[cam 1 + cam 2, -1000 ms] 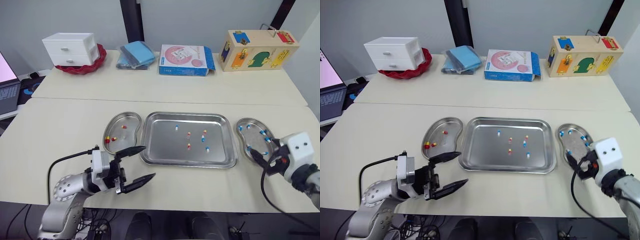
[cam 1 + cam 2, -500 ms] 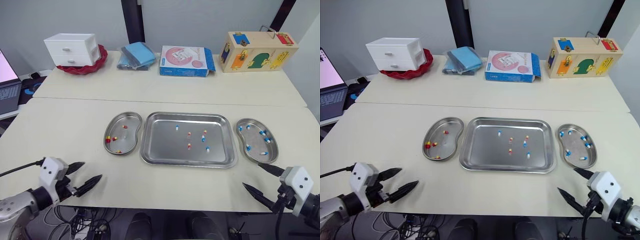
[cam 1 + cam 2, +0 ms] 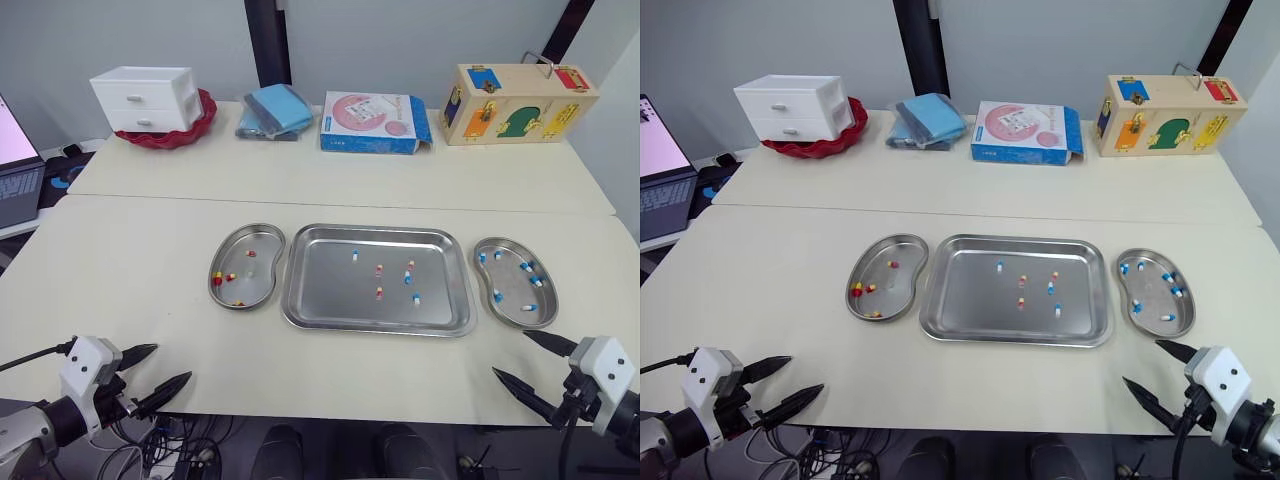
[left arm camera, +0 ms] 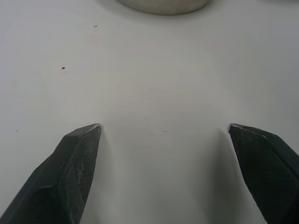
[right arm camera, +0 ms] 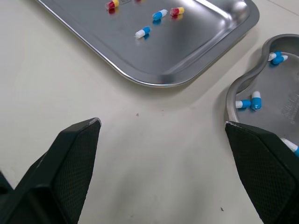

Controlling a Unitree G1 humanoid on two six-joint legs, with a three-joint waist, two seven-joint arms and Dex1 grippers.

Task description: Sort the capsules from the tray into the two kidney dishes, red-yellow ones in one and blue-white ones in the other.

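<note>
Right wrist view: my right gripper point(image 5: 161, 122) is spread wide and empty, low over the bare table point(image 3: 130, 260) at its near edge. The corner of the tray point(image 5: 187, 60) and the dish of blue-white capsules point(image 5: 275, 93) lie just beyond my fingertips. My left gripper point(image 3: 165, 365) is open and empty too, near the front edge and well apart from the dish of red-yellow capsules point(image 3: 250, 288).

The capsules point(image 3: 378, 293) left to sort lie scattered in the middle of the tray, both colours mixed.

What worries me is the pick itself. They are small, smooth and round on slick steel, so a pinch slightly off centre could squirt one away or send it rolling. Near the tray's right side a few lie close together, so my pointed fingers could nudge a neighbour or close on the wrong colour. Reaching in from here I must also cross the tray rim. A low pass could catch it, or clip the dish beside it and spill what is already sorted.
</note>
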